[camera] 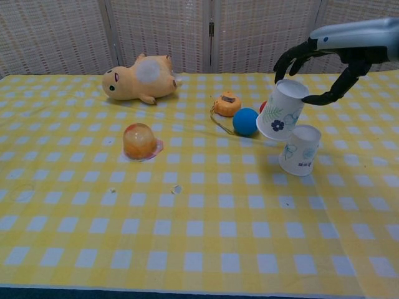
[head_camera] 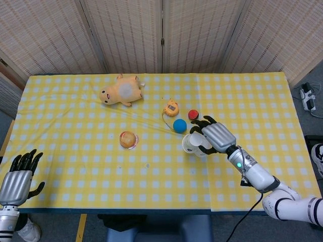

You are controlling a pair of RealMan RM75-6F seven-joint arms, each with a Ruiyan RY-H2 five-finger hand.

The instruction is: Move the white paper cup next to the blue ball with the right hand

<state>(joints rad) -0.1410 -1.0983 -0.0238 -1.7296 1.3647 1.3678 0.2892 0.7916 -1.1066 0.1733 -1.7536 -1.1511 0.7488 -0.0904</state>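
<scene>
My right hand (head_camera: pixel 216 136) (camera: pixel 340 53) grips a white paper cup (camera: pixel 282 110) (head_camera: pixel 190 143) with a blue flower print. It holds the cup tilted and lifted off the yellow checked table (camera: pixel 187 218). The fingers and thumb clasp the cup's upper end. The blue ball (camera: pixel 245 122) (head_camera: pixel 179 125) lies just left of the cup, nearly touching it in the chest view. A second white paper cup (camera: pixel 300 149) stands on the cloth just below and to the right of the held one. My left hand (head_camera: pixel 20 174) rests off the table's near left corner, fingers spread, holding nothing.
A small red ball (head_camera: pixel 193 114) and an orange toy (head_camera: pixel 171 108) (camera: pixel 227 104) with a cord sit right behind the blue ball. An orange jelly cup (camera: pixel 139 141) lies mid-table and a yellow plush animal (camera: pixel 138 78) at the back left.
</scene>
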